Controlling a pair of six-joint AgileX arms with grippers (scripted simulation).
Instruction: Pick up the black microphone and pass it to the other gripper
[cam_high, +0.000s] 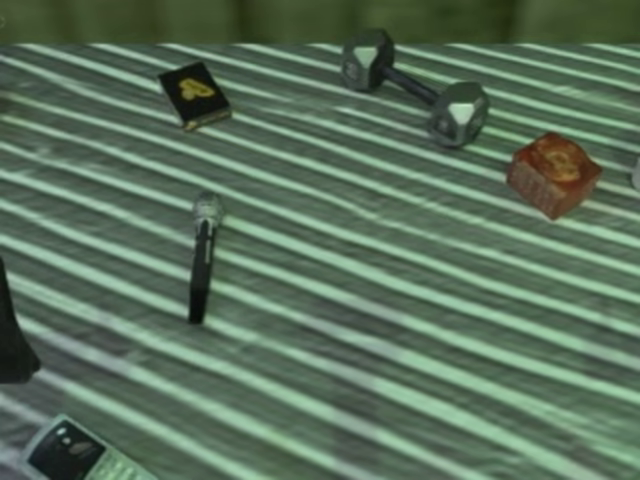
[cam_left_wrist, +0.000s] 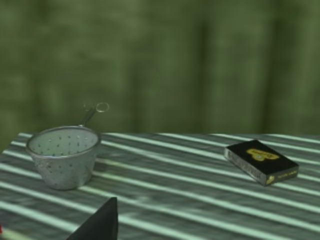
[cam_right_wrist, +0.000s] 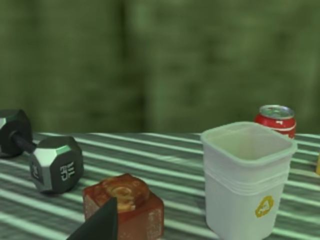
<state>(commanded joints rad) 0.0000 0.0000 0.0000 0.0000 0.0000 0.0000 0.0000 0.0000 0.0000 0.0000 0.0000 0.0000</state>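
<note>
Sim tabletop (cam_high: 400, 300), green-striped cloth

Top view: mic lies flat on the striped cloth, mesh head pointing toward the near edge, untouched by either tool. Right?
One thing is off. In the top view the black microphone lies flat with its silver mesh head at the far end, toward the black box, and its handle running toward the near edge. It does lie on the striped cloth, and no tool touches it.
</note>
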